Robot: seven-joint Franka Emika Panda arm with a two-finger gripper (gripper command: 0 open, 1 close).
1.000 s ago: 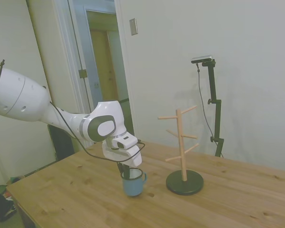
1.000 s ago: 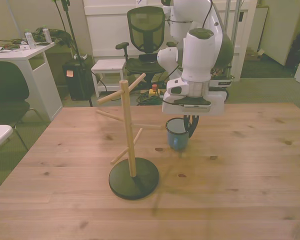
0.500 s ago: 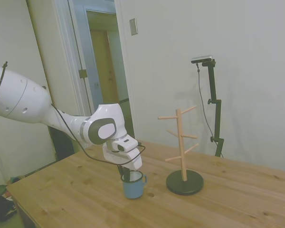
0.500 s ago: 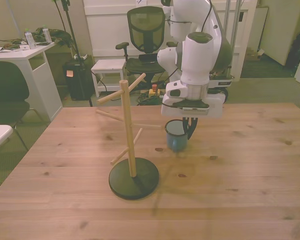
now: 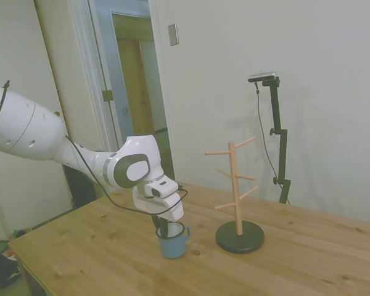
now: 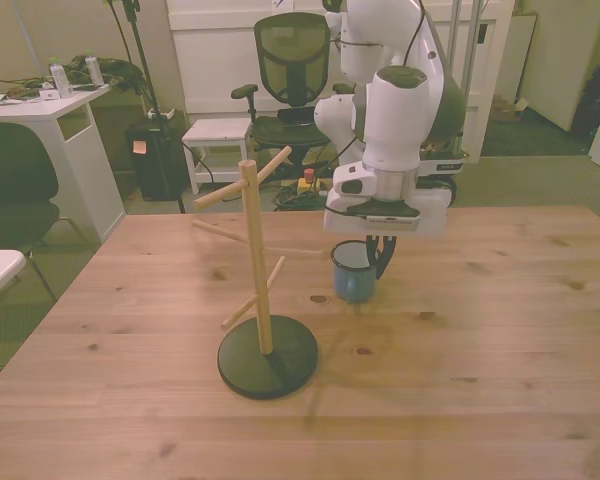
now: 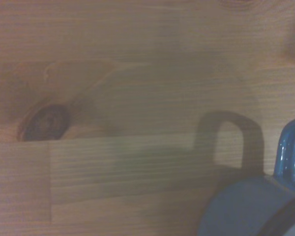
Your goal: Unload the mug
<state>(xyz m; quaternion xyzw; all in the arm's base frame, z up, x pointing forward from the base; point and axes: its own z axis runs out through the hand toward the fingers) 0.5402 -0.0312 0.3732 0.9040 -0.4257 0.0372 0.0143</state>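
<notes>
Arm (image 5: 61, 148) bent low, jaws in mug (image 5: 172, 242)

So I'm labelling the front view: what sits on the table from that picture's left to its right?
Wooden peg stand on a round black base → small light-blue enamel mug, with the white arm's claw reaching down at its rim.
</notes>
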